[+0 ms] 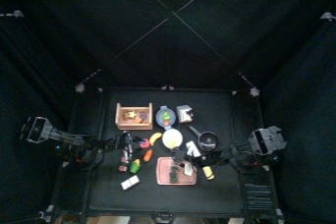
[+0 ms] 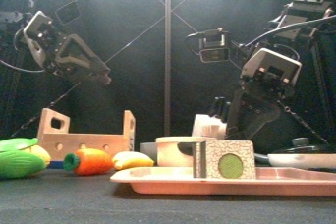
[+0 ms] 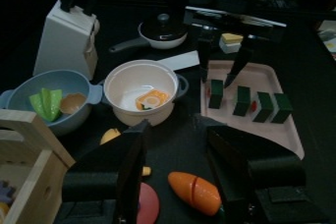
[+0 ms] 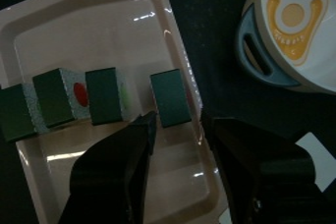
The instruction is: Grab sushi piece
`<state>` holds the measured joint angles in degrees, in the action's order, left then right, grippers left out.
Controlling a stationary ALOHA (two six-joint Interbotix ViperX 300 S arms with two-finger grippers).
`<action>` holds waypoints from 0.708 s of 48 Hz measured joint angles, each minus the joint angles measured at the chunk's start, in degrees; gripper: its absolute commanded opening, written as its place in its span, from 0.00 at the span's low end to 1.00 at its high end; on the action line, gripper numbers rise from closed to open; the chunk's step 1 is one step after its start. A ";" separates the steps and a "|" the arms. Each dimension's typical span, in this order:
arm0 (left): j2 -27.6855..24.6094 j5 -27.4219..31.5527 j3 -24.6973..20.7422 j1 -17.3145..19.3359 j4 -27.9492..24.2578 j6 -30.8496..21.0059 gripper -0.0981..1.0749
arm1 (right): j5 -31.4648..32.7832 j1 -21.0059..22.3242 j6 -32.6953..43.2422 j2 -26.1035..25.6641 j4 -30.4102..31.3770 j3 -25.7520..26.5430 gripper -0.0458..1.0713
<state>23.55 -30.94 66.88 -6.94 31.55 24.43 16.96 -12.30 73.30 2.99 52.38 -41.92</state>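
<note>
Raised at the far left behind the table in the front view: left gripper [image 3: 178, 169], jaws spread wide in its own wrist view, holding nothing, well apart from every item below it. On the left part of the table: green vegetable [image 2: 19, 157] at the near edge, wooden crate [image 2: 88, 135] behind it, orange carrot [image 2: 89, 160] and a yellow piece [image 2: 132, 159] in front of the crate. Seen from the left wrist: blue bowl [image 3: 24, 95] with green pieces inside, beside it a white pot [image 3: 141, 92] with an orange-and-white item at its bottom, a white knife block further back, a black pan [image 3: 164, 37] beyond the pot. Right of the middle, near the front edge: pink tray [image 2: 157, 180] carrying the sushi pieces [image 4: 170, 99], four dark green-wrapped blocks standing in a row, one showing a red centre, another a green centre facing the front camera [image 2: 231, 159]. Hanging over that tray: right gripper [image 4: 182, 135], jaws spread wide, empty, one finger on either side of the end sushi piece; whether touching it cannot be told. Just off the tray in the right wrist view: the white pot [image 4: 292, 27] with the orange-and-white item inside. At the far right of the front view: dark pan rim [image 2: 305, 155] behind the tray.
</note>
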 measured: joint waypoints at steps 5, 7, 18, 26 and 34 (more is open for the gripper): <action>0.00 0.00 0.00 -0.09 0.00 0.00 0.77 | 0.00 0.00 0.00 0.44 0.09 0.35 0.72; 0.00 0.00 0.00 -0.09 0.00 0.00 0.77 | 0.00 0.00 0.00 0.53 0.09 0.53 0.71; 0.00 0.00 0.18 -0.09 0.00 -0.09 0.77 | 0.09 0.00 0.00 0.62 0.26 0.79 0.63; 0.00 0.00 0.18 -0.09 0.00 0.00 0.77 | 0.09 0.00 0.00 0.53 0.35 0.79 0.61; 0.00 0.00 0.26 -0.09 0.00 0.00 0.77 | 0.26 0.00 0.00 0.53 0.26 1.23 0.61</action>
<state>23.55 -30.94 67.15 -7.03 31.55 24.43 17.23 -12.30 73.30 3.52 52.65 -40.69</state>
